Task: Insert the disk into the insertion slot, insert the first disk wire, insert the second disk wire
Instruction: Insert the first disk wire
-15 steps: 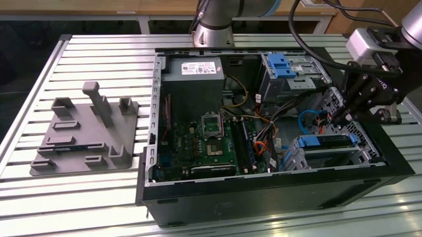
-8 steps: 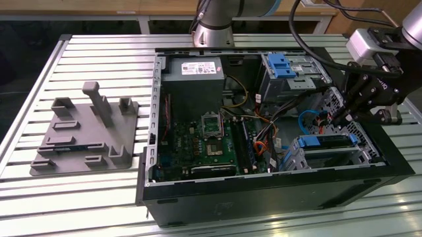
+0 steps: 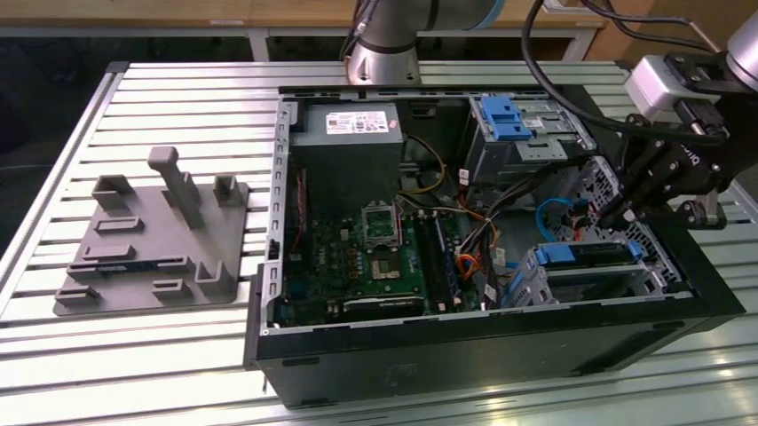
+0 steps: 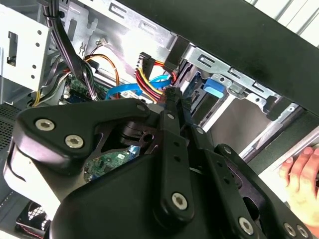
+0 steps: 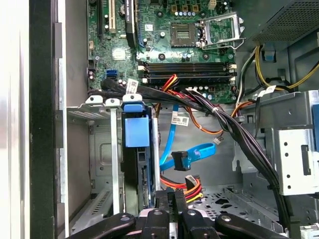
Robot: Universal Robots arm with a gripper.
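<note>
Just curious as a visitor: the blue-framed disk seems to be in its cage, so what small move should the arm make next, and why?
Probably ease the gripper toward the disk's connector: the disk sits in the insertion slot, while the gripper is already closed on a cable plug at the disk's end.

Exterior view: light falls from overhead. The slatted table reflects it strongly, and the slats nearest the camera glare almost to white. The open computer case is dim inside. Its walls throw shade over the motherboard, and its black outer side gives only a faint sheen. The tool reads as a dark shape against the case rim. Beyond the table's far edge the background is dark.

First wrist view: the motherboard is evenly lit with clear colours. The area outside the case wall is blown out to white.

Second wrist view: the tool's black links carry soft highlights. The table slats past the case are overexposed.
</note>
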